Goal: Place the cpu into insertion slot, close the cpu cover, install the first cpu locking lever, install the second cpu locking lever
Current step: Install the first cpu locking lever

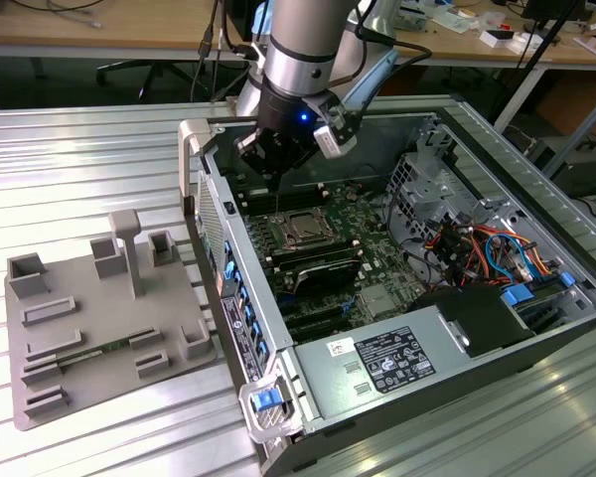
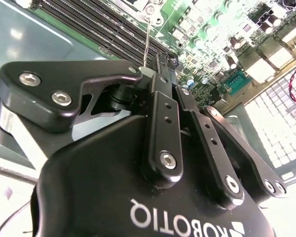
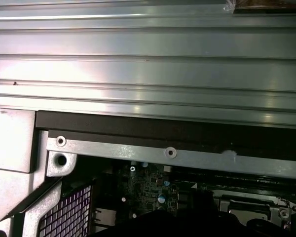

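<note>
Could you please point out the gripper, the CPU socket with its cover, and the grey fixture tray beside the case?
gripper (image 1: 276,159), exterior view: between its dark fingertips.
cpu cover (image 1: 305,229), exterior view: silver frame over the socket.
fixture tray (image 1: 89,328), exterior view: bare flat base.

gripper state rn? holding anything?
Gripper: fingers closed together above the motherboard, beside the cpu cover; a thin wire lever runs up between the fingertips, so it looks shut on that.
</note>
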Robot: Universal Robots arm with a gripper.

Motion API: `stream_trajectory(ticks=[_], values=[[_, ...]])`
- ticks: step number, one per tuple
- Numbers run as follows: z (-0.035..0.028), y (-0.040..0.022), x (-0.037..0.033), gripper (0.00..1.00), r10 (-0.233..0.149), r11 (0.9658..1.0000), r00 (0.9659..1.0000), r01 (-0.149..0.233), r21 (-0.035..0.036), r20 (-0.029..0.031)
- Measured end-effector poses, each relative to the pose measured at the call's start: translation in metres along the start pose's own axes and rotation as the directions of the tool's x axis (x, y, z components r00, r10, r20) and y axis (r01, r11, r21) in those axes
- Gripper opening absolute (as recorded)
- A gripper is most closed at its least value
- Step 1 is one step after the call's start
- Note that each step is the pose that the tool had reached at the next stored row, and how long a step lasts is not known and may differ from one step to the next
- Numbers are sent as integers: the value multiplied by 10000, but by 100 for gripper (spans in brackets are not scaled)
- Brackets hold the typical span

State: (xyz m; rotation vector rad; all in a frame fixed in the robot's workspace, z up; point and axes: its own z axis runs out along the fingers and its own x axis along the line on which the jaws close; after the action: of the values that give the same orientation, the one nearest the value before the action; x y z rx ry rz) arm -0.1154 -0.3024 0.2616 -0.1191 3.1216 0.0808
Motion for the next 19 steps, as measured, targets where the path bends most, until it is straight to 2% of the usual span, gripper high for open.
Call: stream_trajectory(ticks=[19], values=[[26,-6,-63,11,-1,10000,10000,1,-1,1]])
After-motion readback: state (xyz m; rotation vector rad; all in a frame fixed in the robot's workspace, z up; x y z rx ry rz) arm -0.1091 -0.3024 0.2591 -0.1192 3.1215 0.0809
